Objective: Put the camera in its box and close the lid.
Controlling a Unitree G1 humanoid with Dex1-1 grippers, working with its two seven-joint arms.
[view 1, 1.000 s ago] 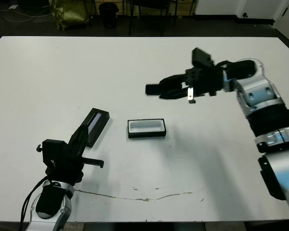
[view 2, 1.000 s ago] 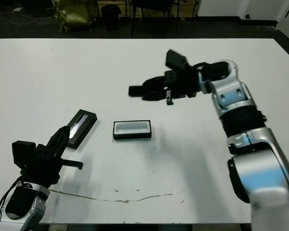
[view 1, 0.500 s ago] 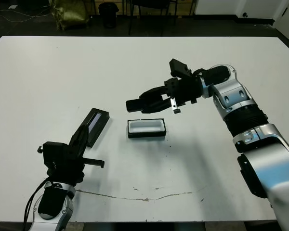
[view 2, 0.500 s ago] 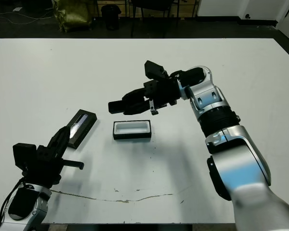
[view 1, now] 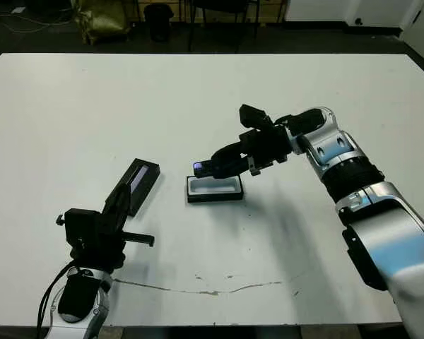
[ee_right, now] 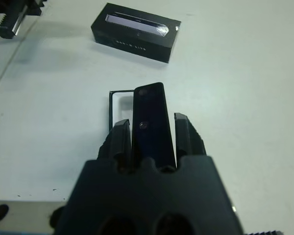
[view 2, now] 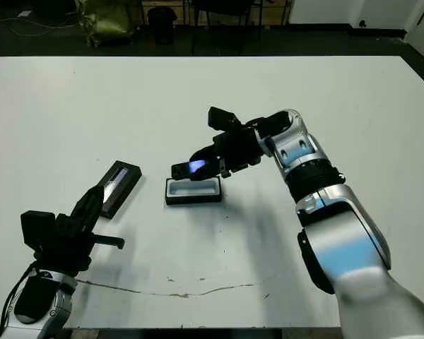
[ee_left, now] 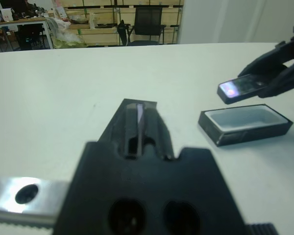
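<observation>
From the head camera, the right gripper (view 1: 222, 164) is clamped on the camera (view 1: 210, 167), holding it just above the box (view 1: 215, 188), with the bluish lit end poking out over the box's left end. The box sits on the white table (view 1: 198, 92) with its white lining facing up. The lid (view 1: 138, 183) lies flat to the left of the box, apart from it, angled, with its pale strip on top. The left gripper (view 1: 116, 205) is down near the table's front edge, left of the box, pointing toward the lid; fingers look pressed together with nothing in them. The left wrist view looks along those closed fingers (ee_left: 137, 128) straight at the lid (ee_left: 138, 104), with the box (ee_left: 245, 124) off to one side and the camera (ee_left: 240, 88) hovering over it, glowing end first. In the right wrist view the camera (ee_right: 152, 122) is pinched between the two fingers (ee_right: 185, 134), the box (ee_right: 120, 104) mostly hidden behind it, the lid (ee_right: 136, 31) farther out past the box.
</observation>
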